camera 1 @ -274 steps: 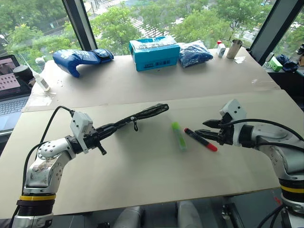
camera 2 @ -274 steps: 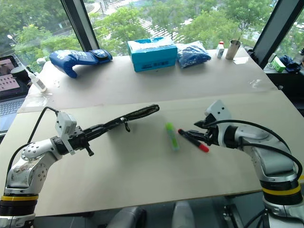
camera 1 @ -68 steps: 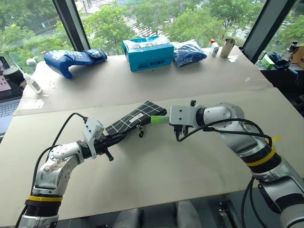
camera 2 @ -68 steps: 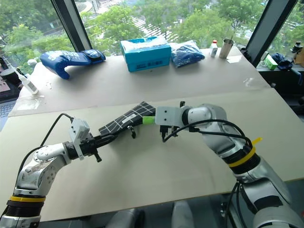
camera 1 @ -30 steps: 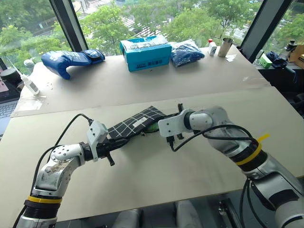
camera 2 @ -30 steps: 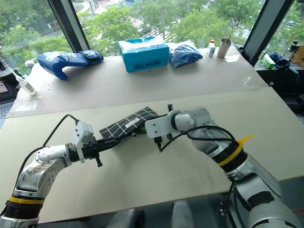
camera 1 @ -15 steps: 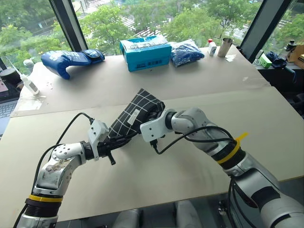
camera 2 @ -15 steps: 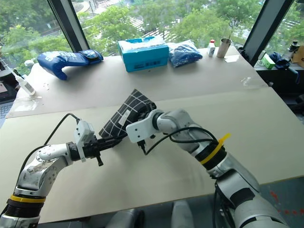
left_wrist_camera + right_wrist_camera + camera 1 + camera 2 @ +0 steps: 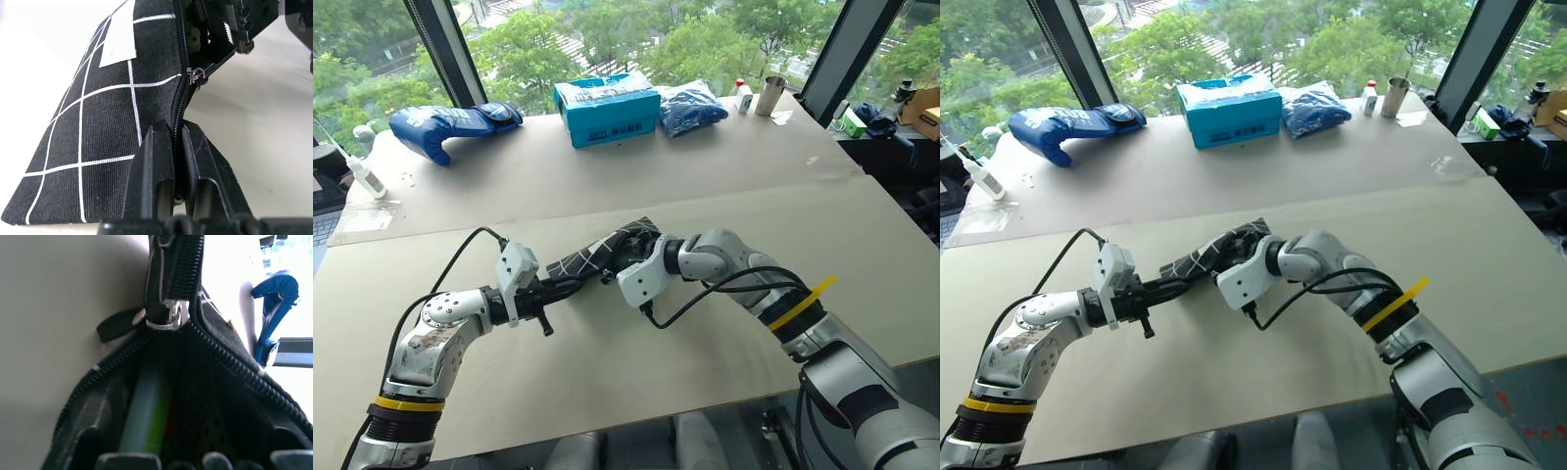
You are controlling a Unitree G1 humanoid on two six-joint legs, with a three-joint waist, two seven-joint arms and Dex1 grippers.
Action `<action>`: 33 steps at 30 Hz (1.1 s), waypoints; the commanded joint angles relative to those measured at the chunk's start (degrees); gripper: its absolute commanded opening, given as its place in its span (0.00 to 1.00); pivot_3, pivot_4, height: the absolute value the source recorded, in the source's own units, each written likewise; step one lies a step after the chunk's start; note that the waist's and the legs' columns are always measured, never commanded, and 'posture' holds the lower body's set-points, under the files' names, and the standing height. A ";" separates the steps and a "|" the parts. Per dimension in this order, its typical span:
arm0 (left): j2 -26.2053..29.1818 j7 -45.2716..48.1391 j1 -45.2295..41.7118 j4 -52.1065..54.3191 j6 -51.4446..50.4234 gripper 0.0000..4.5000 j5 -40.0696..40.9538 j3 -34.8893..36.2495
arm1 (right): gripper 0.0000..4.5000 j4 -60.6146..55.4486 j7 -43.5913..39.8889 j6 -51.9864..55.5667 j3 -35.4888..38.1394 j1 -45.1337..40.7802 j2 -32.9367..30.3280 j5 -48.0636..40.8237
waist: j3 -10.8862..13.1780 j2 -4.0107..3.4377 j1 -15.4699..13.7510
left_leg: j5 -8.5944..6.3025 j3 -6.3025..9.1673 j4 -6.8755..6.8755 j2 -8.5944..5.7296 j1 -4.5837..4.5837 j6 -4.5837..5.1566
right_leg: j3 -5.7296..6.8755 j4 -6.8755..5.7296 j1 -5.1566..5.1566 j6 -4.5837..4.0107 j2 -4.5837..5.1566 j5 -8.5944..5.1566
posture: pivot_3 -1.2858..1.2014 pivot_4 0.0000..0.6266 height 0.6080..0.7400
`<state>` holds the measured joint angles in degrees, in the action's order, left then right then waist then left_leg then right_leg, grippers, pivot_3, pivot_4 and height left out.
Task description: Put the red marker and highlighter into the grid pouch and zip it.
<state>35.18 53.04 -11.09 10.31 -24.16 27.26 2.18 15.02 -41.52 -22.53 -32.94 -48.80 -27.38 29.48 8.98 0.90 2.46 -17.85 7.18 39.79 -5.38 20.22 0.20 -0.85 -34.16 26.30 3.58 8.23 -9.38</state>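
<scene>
The left gripper [image 9: 177, 161] pinches the near end of the flat black cloth grid pouch [image 9: 592, 258]. The right gripper's [image 9: 625, 257] fingers are spread inside its open far end, over the pale green highlighter [image 9: 145, 411].

Bright daylight floods through the windows [image 9: 607, 29], blowing out the wrist views' backgrounds; shadows stay soft.

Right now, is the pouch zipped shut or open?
Open. The grid pouch gapes below its zipper slider, with the highlighter lying inside between the parted teeth.
</scene>
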 commanded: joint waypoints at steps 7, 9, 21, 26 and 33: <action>-1.14 -4.41 -2.59 -1.63 -2.12 0.00 0.62 2.46 | 0.88 -2.98 -12.67 15.50 19.74 -3.78 -7.34 -24.03 | 0.00 0.00 -0.37 | -0.01 0.01 0.01 -0.01 0.00 0.01 | 0.00 0.02 -0.03 0.00 0.01 0.00 | 0.52 0.24 1.00; -1.05 -4.59 -2.78 -2.06 -1.95 0.00 0.38 2.36 | 0.88 -7.79 -17.74 24.08 23.83 -1.23 -9.41 -32.40 | 0.00 0.00 -0.35 | -0.01 0.01 -0.01 0.01 0.01 0.02 | 0.00 0.00 -0.03 0.00 0.00 0.00 | 0.52 0.24 1.00; -1.69 -5.44 -3.44 -2.45 -2.34 0.00 0.71 2.80 | 0.88 -23.36 -8.88 60.82 24.30 22.80 -4.78 -45.04 | 0.01 -0.02 -0.92 | -0.06 -0.11 0.06 0.16 -0.03 0.09 | -0.09 -0.01 -0.02 -0.03 0.02 0.06 | 0.52 0.24 1.00; -1.77 -5.44 -3.88 -2.40 -2.79 0.00 1.09 2.94 | 0.88 -22.39 3.09 65.62 19.91 20.68 8.47 -42.38 | 0.00 -0.03 -0.85 | -0.02 -0.14 0.10 0.17 -0.04 0.03 | -0.12 -0.05 0.01 -0.07 0.02 0.11 | 0.52 0.24 1.00; -2.32 -5.75 -4.77 -2.35 -3.54 0.00 1.49 3.18 | 0.88 -17.88 8.19 65.65 15.97 14.39 18.44 -40.37 | 0.00 -0.03 -1.23 | 0.00 -0.11 0.11 0.11 -0.03 -0.01 | -0.09 -0.06 0.01 -0.01 0.02 0.18 | 0.52 0.24 1.00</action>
<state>33.06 47.56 -15.15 6.77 -27.74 27.63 3.74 -2.56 -33.65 43.14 -16.93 -33.36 -9.35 -11.12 8.98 0.87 1.23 -17.85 7.07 39.90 -5.28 20.20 0.19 -0.93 -34.22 26.31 3.59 8.25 -9.18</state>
